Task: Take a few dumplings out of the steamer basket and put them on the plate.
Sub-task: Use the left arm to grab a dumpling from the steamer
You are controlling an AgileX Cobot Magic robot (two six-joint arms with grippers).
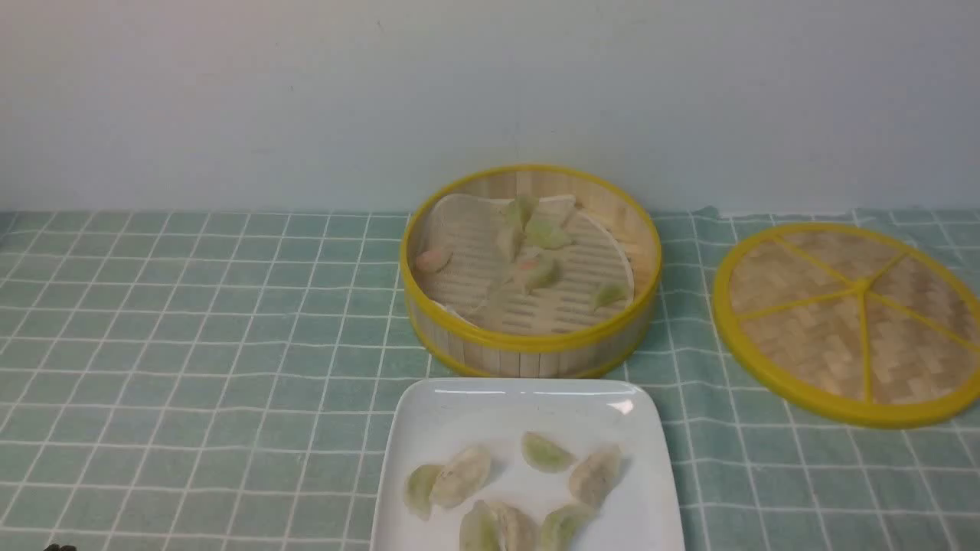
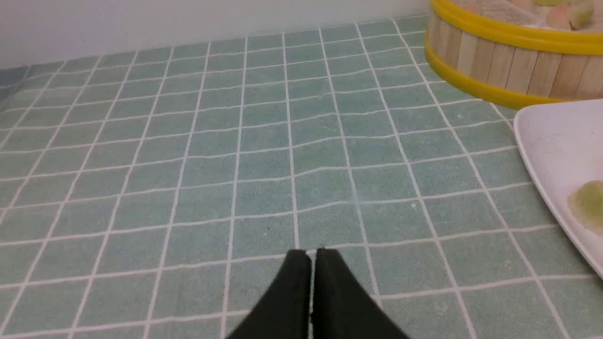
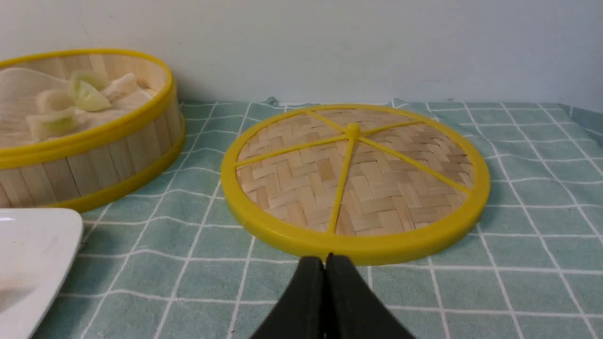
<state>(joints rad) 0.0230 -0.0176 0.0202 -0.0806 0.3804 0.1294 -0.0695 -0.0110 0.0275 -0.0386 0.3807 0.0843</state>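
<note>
The steamer basket (image 1: 530,344) stands at the middle back with several dumplings (image 1: 536,269) on its white liner. The white plate (image 1: 429,413) lies in front of it and holds several dumplings (image 1: 462,476). My left gripper (image 2: 312,254) is shut and empty over bare cloth, left of the plate (image 2: 546,141) and the basket (image 2: 499,61). My right gripper (image 3: 325,260) is shut and empty just before the rim of the lid, right of the basket (image 3: 89,160) and the plate (image 3: 33,245). Neither gripper's jaws show in the front view.
The flat woven yellow-rimmed lid (image 1: 850,321) lies right of the basket; it also shows in the right wrist view (image 3: 353,174). A green checked cloth (image 1: 191,344) covers the table. A pale wall (image 1: 306,92) runs along the back.
</note>
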